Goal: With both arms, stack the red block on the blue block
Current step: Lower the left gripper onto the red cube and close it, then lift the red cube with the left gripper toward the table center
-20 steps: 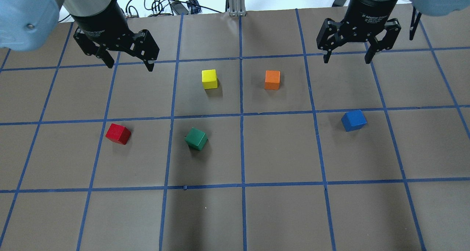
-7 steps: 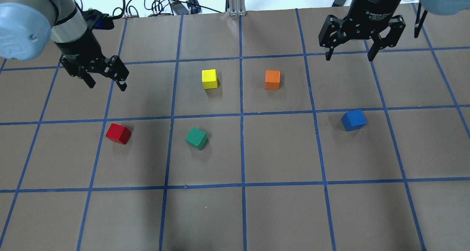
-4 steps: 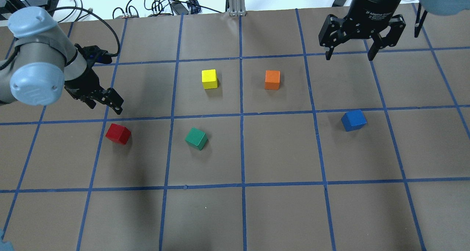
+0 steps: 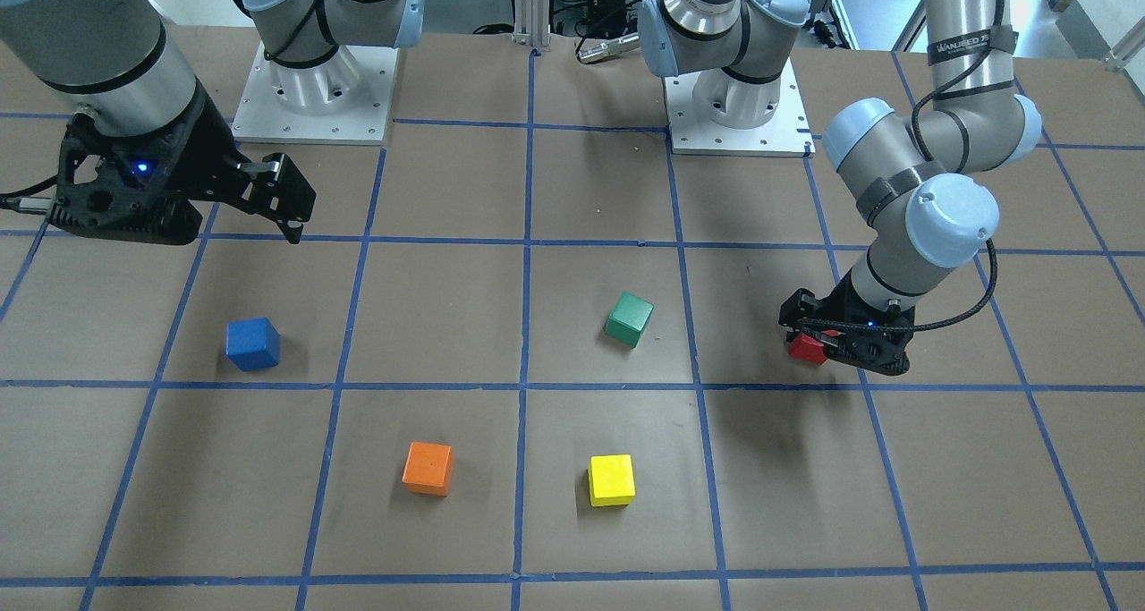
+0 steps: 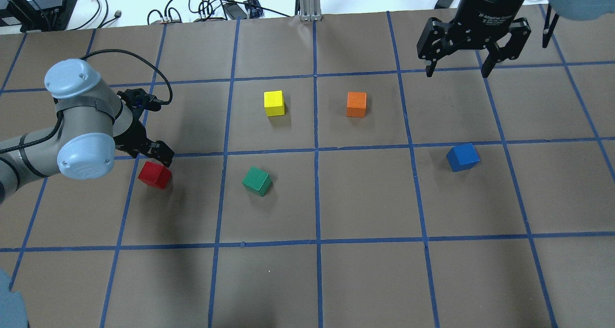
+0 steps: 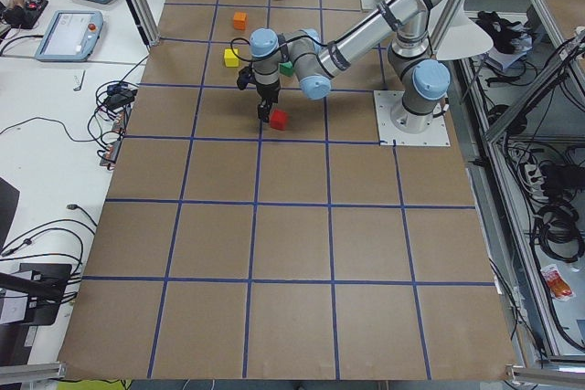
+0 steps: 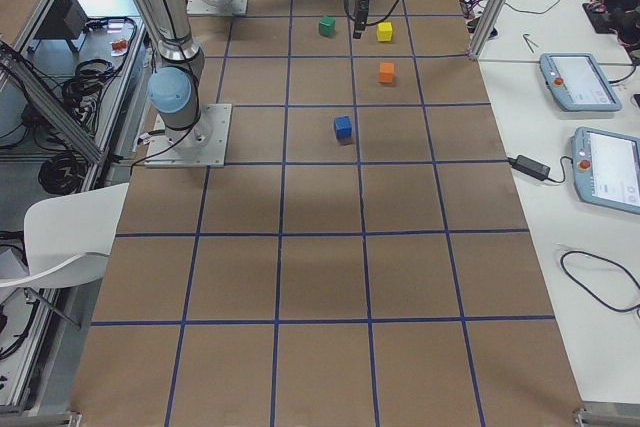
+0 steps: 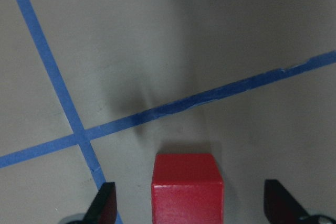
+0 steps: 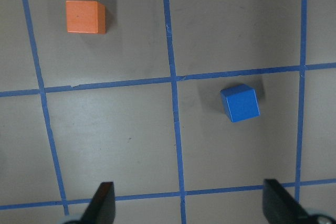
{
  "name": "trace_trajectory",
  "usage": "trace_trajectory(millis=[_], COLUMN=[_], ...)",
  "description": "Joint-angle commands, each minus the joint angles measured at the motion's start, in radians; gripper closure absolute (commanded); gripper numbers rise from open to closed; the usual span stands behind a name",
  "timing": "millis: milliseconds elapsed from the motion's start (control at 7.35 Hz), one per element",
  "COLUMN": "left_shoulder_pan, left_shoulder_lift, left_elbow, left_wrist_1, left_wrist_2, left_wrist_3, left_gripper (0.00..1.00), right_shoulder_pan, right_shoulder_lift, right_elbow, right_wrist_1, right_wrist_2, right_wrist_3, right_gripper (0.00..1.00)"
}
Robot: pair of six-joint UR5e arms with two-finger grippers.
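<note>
1. Overhead exterior. Left hand (image 5: 153,157): low over the surface (image 5: 365,203), fingers spread, gripping nothing. Red block (image 5: 154,175): a cube, all sides alike, flat on the surface just on the robot's side of that hand and askew to the tape grid (image 5: 316,193). Right hand (image 5: 456,71): raised, fingers spread, empty. Blue block (image 5: 462,157): flat, slightly askew to the grid, well apart from the right hand on its robot side. Green block (image 5: 257,181), yellow block (image 5: 274,103) and orange block (image 5: 356,104): between the two hands.
2. Exterior front-facing. Red block partly hidden by the left hand's fingers. Blue block well apart from the raised right hand.
3. Exterior left. Red block directly under the tip of the near arm's hand.
4. Exterior right. Blue block flat, well apart from the near arm's hand. The left hand cannot be made out.
5. Left wrist-mounted. Red block between the two fingertips, one face square to the camera. There is a gap on each side and neither fingertip touches it.
6. Right wrist-mounted. Blue block ahead of the parted fingertips, nearer the view's right one. Orange block farther ahead, on the other side.
</note>
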Motion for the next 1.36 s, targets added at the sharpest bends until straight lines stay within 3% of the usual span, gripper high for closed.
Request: trace_trajectory(millis=[0,136,272,408,544,816,952,1224], left_shoulder_pan=[0.002,0.017,0.042,0.041,0.037,0.018,-0.043,-0.229], left_shoulder_lift=[-0.03,-0.036,-0.042,-0.042,-0.042,-0.024,-0.013,-0.039], left_elbow=[-0.046,-0.054,-0.055,-0.046,-0.045,-0.019,0.07,0.353], left_wrist_1=[0.021,0.059,0.064,0.067,0.067,0.052,-0.043,-0.335], left_wrist_2=[-0.001,0.0,-0.004,-0.001,-0.003,-0.05,-0.073,-0.07], left_wrist_3=[-0.001,-0.004,0.002,-0.01,-0.015,-0.103,-0.169,-0.392], left_gripper=[0.0,0.0,0.07,0.72,0.97,1.0,1.0,1.0], right_shoulder_pan=[0.0,0.0,0.0,0.0,0.0,0.0,0.0,0.0], right_shoulder_lift=[-0.001,-0.001,-0.001,-0.001,-0.001,-0.001,-0.001,-0.001], right_elbow=[0.0,0.0,0.0,0.0,0.0,0.0,0.0,0.0], right_wrist_1=[-0.001,-0.001,0.0,0.001,-0.001,-0.001,-0.001,-0.003], right_wrist_2=[0.0,0.0,0.0,0.0,0.0,0.0,0.0,0.0], right_wrist_3=[-0.001,0.0,-0.001,0.0,-0.001,-0.001,-0.001,-0.006], right_gripper=[0.0,0.0,0.0,0.0,0.0,0.0,0.0,0.0])
